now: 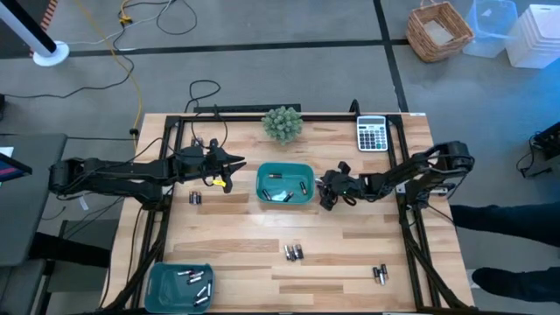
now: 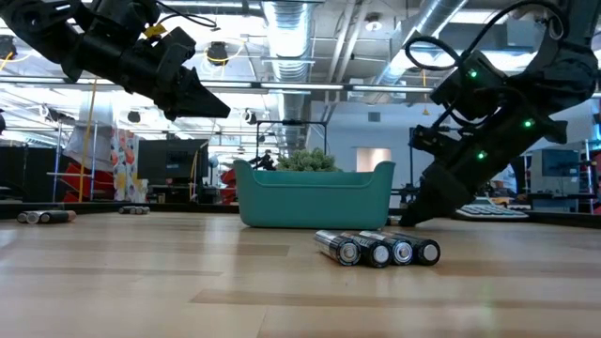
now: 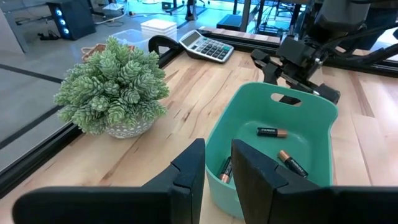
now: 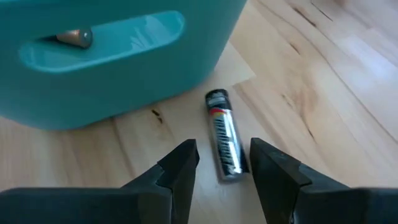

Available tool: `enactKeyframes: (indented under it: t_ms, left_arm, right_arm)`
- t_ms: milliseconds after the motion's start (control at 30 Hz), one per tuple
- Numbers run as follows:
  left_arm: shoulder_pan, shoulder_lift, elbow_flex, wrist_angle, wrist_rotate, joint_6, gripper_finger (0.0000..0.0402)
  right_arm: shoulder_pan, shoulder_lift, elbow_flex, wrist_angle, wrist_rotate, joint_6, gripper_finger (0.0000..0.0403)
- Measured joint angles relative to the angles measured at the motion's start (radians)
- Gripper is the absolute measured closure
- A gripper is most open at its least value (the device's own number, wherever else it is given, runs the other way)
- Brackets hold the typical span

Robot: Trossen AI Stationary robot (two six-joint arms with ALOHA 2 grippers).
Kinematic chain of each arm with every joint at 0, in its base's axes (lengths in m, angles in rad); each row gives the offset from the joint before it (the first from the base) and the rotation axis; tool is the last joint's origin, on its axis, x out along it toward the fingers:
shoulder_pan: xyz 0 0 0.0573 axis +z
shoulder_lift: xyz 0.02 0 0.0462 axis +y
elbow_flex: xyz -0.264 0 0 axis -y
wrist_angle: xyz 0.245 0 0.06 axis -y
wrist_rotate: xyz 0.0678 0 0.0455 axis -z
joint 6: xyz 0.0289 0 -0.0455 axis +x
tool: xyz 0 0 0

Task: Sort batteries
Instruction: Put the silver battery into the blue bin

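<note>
A teal tray (image 1: 284, 185) at the table's middle holds a few batteries (image 3: 272, 132). My left gripper (image 3: 217, 167) hovers above the tray's left rim, slightly open, with nothing between its fingers. My right gripper (image 4: 224, 154) is low on the tray's right side, open. Its fingers stand on either side of the near end of a black and silver battery (image 4: 222, 134) without plainly touching it. That battery lies on its side on the wood, right beside the tray wall (image 4: 118, 68). In the high view the right gripper (image 1: 327, 194) is just right of the tray.
Several loose batteries (image 2: 376, 250) lie in a row near the table's middle front, with more at the front right (image 1: 380, 274) and left of the tray (image 1: 195, 199). A second teal tray (image 1: 179, 284) with batteries sits at the front left. A plant (image 1: 283, 122) and a calculator (image 1: 372, 133) stand at the back.
</note>
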Motion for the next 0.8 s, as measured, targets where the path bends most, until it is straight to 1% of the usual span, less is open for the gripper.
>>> enactKeyframes:
  t_ms: [167, 433, 533, 633, 800]
  left_arm:
    - [0.000, 0.000, 0.000, 0.000, 0.000, 0.000, 0.0329]
    - [0.000, 0.006, -0.001, 0.001, 0.000, 0.005, 0.0329]
    - [0.000, 0.006, -0.001, 0.000, 0.000, 0.002, 0.0329]
    - [0.000, 0.006, -0.001, 0.000, 0.000, 0.001, 0.0329]
    - [0.000, 0.006, -0.001, 0.000, 0.000, 0.000, 0.0329]
  right_arm:
    - [0.000, 0.020, 0.012, 0.003, 0.000, -0.003, 0.0252]
    - [0.000, 0.026, 0.013, -0.008, -0.001, 0.006, 0.0326]
    - [0.000, 0.026, 0.013, -0.007, -0.002, 0.008, 0.0346]
    - [0.000, 0.027, 0.013, -0.008, -0.002, 0.018, 0.0358]
    - [0.002, 0.024, 0.012, -0.006, -0.002, 0.029, 0.0361]
